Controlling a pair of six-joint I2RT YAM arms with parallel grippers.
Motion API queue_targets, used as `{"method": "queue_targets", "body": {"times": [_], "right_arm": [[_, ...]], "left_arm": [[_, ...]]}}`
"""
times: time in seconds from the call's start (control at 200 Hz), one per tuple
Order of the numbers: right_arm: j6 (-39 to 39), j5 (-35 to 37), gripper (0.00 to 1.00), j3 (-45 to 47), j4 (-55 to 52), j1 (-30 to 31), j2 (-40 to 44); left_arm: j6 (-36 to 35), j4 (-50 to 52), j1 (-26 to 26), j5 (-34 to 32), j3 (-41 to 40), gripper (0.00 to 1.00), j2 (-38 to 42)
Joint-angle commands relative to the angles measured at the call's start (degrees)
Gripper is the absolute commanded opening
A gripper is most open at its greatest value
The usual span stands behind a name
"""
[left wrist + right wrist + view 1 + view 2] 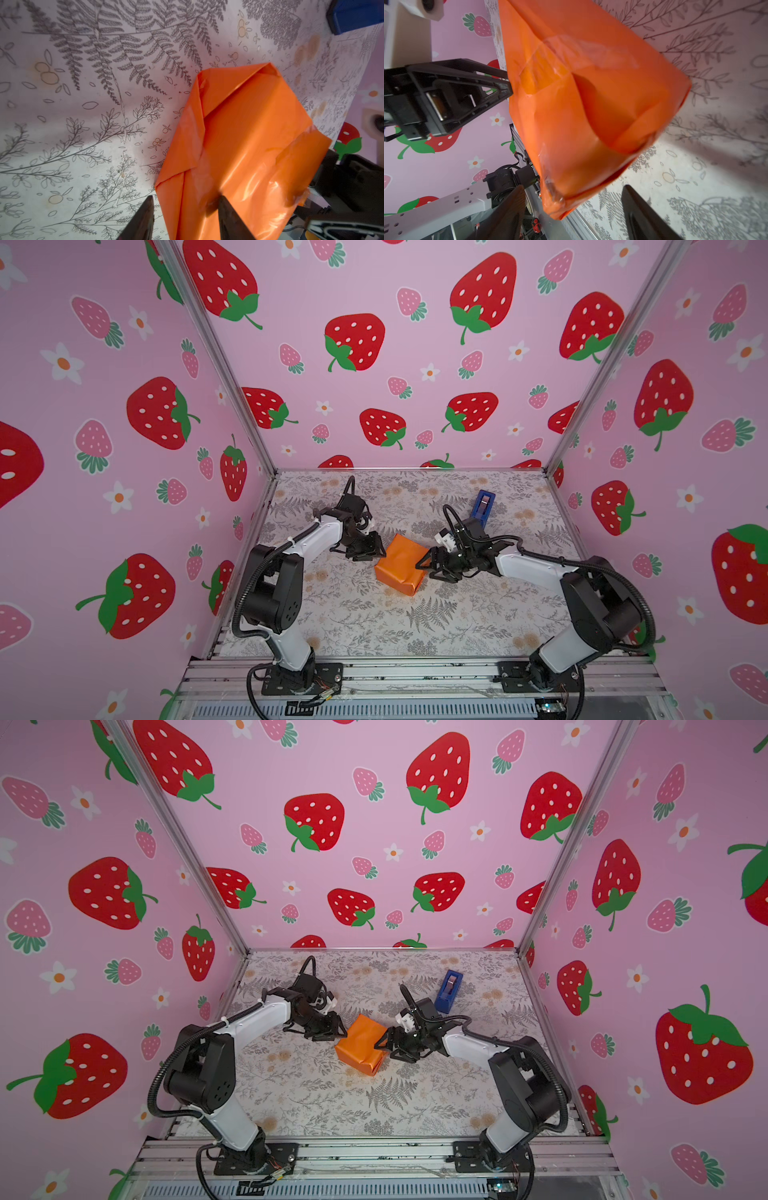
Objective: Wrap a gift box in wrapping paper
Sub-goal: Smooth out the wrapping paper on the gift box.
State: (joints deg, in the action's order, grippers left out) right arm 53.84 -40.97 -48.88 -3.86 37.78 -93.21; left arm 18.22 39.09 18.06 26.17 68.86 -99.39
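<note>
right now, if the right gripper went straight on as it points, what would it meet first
The folded end of the wrapping paper, directly ahead of the right gripper, jaws open; hardly any gap, though depth is unclear.

The gift box hidden inside the wrapping paper (401,564)

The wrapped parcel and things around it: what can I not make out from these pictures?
The gift box: hidden in every view; the wrapping paper covers it fully.
Underside of the wrapping paper: hidden in all views; it lies on the table covering.
The tape dispenser: cut off by the picture's edge in the left wrist view.
The left end effector: left wrist view shows only its fingertips; whether one touches the paper is blurred.
</note>
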Motion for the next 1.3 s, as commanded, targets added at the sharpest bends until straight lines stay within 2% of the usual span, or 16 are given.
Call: {"method": "queue_targets", "body": {"times": [0.0,0.15,0.205,0.305,0.415,0.445,0.5,0.64,0.855,0.955,1.086,1.196,1.296], "right_arm": [[-2.1,0.7,0.67,-1.0,-0.9,0.3,-2.2],[-5.4,4.0,0.45,-0.6,-4.6,-1.0,-3.8],[-6.4,5.1,0.42,-0.8,-5.9,-1.7,-3.8],[-8.0,6.6,0.43,-2.4,-7.4,-2.9,-3.6],[-11.4,5.9,0.51,-6.0,-9.9,-4.2,-4.0],[-12.0,5.1,0.57,-6.7,-10.3,-4.5,-4.0],[-12.2,4.5,0.59,-7.5,-10.2,-5.4,-3.5],[-11.8,2.2,0.6,-9.1,-9.0,-6.7,-4.7],[-11.9,1.5,0.57,-14.7,-7.6,-7.5,-9.2],[-12.1,2.2,0.52,-16.3,-7.6,-8.1,-12.0],[-12.7,3.3,0.36,-16.6,-8.2,-8.9,-13.8],[-12.9,3.3,0.25,-16.4,-6.7,-9.2,-14.2],[-12.6,1.4,0.19,-16.9,-3.4,-9.4,-15.1]], "left_arm": [[-1.0,2.3,0.2,-3.1,-1.9,0.48,-0.7],[0.1,3.4,0.2,-6.1,-3.4,0.46,-0.7],[0.7,3.2,0.2,-6.3,-4.5,0.45,-0.1],[1.9,2.4,0.2,-4.8,-6.5,0.45,1.5],[3.4,1.4,0.5,-1.5,-7.9,0.45,4.1],[4.0,0.5,0.5,0.1,-8.1,0.45,5.2],[5.0,-0.8,0.5,2.0,-7.9,0.46,6.6],[4.2,-0.2,0.4,0.3,-2.3,0.5,6.3],[1.4,2.5,0.2,-0.1,9.0,0.52,-2.6],[1.0,3.1,0.2,0.5,12.8,0.52,-6.6],[0.7,3.9,0.2,-2.1,14.6,0.46,-9.8],[0.1,4.7,0.0,-4.2,14.3,0.4,-11.3],[0.2,3.8,-0.3,-4.6,13.3,0.39,-11.0]]}}
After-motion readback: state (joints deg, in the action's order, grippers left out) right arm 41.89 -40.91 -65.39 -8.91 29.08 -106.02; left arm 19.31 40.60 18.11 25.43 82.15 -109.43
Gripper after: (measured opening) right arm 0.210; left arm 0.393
